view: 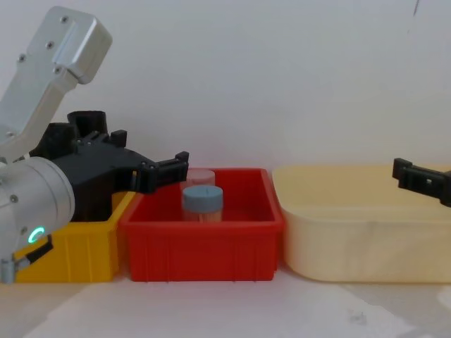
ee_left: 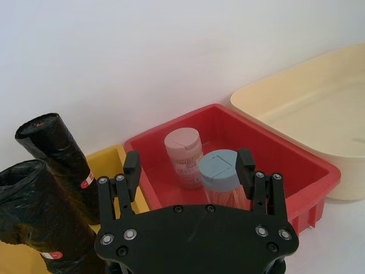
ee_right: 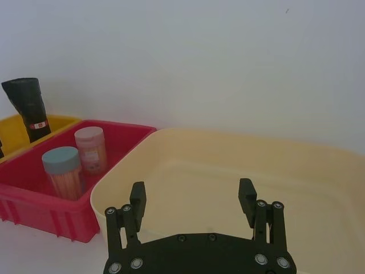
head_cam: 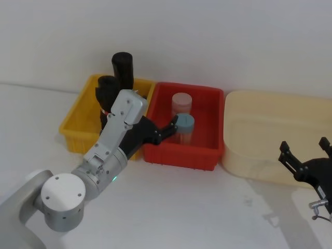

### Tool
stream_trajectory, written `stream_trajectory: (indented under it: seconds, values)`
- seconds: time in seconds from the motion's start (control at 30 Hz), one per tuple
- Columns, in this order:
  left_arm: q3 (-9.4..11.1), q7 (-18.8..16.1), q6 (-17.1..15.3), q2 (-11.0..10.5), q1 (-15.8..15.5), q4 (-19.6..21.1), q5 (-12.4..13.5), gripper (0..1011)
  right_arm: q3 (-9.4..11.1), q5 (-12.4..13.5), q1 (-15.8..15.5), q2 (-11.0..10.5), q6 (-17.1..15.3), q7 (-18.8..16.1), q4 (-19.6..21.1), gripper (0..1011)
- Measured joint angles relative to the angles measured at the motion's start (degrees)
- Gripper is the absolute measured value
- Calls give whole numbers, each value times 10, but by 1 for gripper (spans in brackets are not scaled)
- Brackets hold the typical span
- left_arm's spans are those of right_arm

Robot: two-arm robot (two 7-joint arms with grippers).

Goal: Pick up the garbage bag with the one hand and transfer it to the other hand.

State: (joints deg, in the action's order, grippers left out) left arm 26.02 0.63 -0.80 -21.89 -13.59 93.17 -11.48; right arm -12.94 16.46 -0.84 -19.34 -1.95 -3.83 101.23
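Two black rolled garbage bags stand upright in the yellow bin (head_cam: 75,119): a taller one (head_cam: 123,65) at the back and a shorter one (head_cam: 106,87) in front of it. In the left wrist view both rolls (ee_left: 57,154) (ee_left: 34,217) sit to one side of the fingers. My left gripper (head_cam: 162,132), on the arm with the green light (view: 34,234), is open and empty. It reaches over the wall between the yellow and red bins, to the right of the bags. At the far right my right gripper (head_cam: 304,146) hovers open and empty by the cream tub (head_cam: 275,124).
The red bin (head_cam: 179,153) holds two jars, a pink-lidded one (head_cam: 182,101) and a blue-lidded one (head_cam: 184,123), directly ahead of the left fingers (ee_left: 132,162). The cream tub (ee_right: 228,165) lies under the right gripper (ee_right: 191,197). A white wall stands close behind the bins.
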Motion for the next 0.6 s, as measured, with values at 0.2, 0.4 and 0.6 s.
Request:
stream_trajectory:
  seconds: [0.2, 0.4, 0.6]
  values:
    - [0, 0, 0, 0, 0, 0, 0, 1001, 0, 0, 0, 0, 0, 0, 0, 1001]
    - [0, 0, 0, 0, 0, 0, 0, 1001, 0, 0, 0, 0, 0, 0, 0, 1001]
    - [0, 0, 0, 0, 0, 0, 0, 1001, 0, 0, 0, 0, 0, 0, 0, 1001]
